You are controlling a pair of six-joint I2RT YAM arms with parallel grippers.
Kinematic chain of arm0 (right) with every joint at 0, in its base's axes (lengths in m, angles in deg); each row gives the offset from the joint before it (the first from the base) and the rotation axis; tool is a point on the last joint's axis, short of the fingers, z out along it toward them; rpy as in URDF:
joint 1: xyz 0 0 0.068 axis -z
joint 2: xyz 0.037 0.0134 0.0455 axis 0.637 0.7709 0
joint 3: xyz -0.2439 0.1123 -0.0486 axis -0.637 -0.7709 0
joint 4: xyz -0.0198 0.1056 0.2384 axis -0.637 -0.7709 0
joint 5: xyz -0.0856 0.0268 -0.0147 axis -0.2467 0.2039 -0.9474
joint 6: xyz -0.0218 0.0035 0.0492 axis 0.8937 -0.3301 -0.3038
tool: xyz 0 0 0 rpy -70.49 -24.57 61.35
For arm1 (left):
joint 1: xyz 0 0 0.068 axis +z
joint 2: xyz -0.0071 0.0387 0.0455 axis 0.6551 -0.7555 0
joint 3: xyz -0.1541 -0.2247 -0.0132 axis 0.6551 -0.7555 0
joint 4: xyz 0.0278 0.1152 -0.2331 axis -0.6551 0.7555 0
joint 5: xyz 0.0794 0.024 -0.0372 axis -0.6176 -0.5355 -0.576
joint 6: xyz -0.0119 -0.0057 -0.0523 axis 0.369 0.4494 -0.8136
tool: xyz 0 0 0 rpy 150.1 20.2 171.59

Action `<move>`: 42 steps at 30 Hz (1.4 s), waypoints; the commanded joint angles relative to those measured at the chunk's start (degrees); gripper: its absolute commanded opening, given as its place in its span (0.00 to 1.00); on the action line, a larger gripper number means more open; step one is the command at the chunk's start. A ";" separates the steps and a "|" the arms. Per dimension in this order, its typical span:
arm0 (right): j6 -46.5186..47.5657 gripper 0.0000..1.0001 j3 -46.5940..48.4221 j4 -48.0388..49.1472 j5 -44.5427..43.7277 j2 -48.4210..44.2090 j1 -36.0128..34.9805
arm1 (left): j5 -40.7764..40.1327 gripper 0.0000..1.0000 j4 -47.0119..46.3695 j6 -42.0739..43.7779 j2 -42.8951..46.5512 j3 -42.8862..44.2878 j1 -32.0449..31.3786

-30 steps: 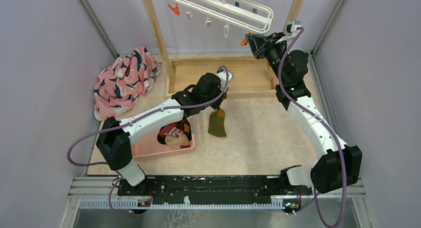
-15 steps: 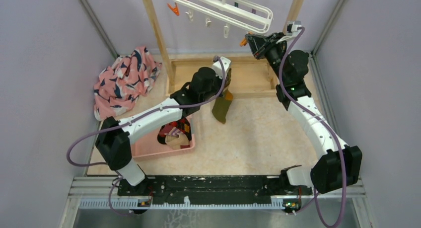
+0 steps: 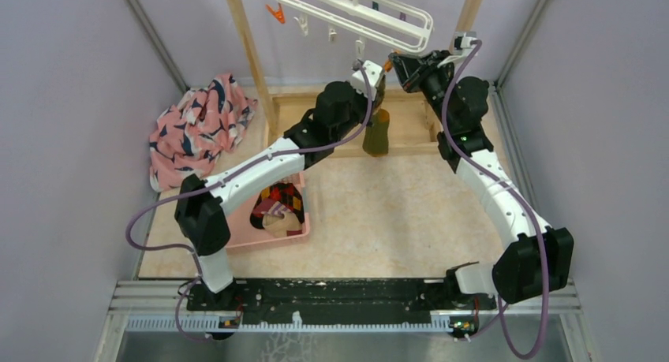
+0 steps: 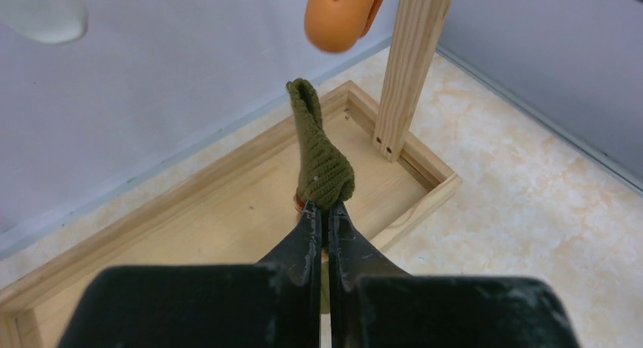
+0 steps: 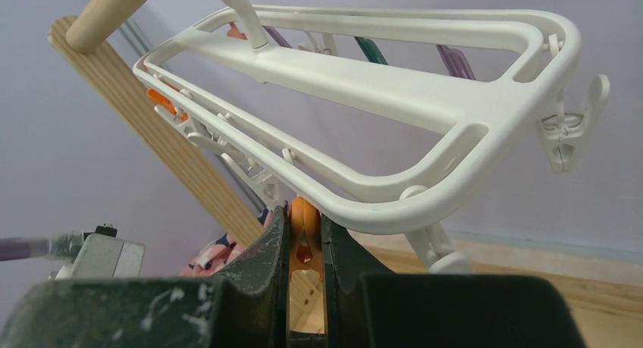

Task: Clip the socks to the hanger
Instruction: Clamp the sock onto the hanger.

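the left gripper (image 4: 324, 221) is pinching the olive-green sock (image 4: 318, 155) tight partway along, over the wooden frame (image 4: 189, 219) by the far edge. the right gripper (image 5: 303, 246) is squeezing an orange clip (image 5: 302, 225) under the hanger (image 5: 425, 105). other socks (image 3: 278, 204) are lying in the pink basket (image 3: 264, 240) toward the left edge.

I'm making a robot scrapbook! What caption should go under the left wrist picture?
The left end effector holds a green sock up near an orange clip.
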 commanded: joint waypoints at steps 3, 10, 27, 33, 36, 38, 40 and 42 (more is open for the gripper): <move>1.64 0.00 -0.07 -11.66 1.59 1.70 0.70 | 0.84 0.00 1.35 1.67 -2.94 7.13 0.02; 1.97 0.00 -0.16 -12.01 1.03 1.62 0.70 | -1.19 0.00 1.61 2.85 -1.59 7.03 0.08; 4.05 0.00 0.61 -14.12 -0.13 3.09 0.70 | -0.63 0.00 0.94 4.08 -0.18 8.02 0.17; 4.17 0.00 0.66 -14.38 -0.48 3.70 0.70 | -0.52 0.00 0.39 4.24 0.28 8.41 0.16; 4.06 0.00 0.62 -14.47 -0.52 3.88 0.70 | -0.85 0.00 0.51 4.88 0.04 9.18 0.17; 4.09 0.00 0.68 -14.71 -0.60 4.02 0.70 | -1.30 0.00 0.34 5.14 -0.25 9.78 0.17; 4.10 0.00 0.84 -15.10 -0.85 4.03 0.66 | -1.52 0.00 0.32 5.34 -0.57 10.73 0.17; 4.14 0.00 0.96 -15.41 -1.04 4.01 0.69 | -1.98 0.00 0.32 5.58 -1.12 11.76 0.17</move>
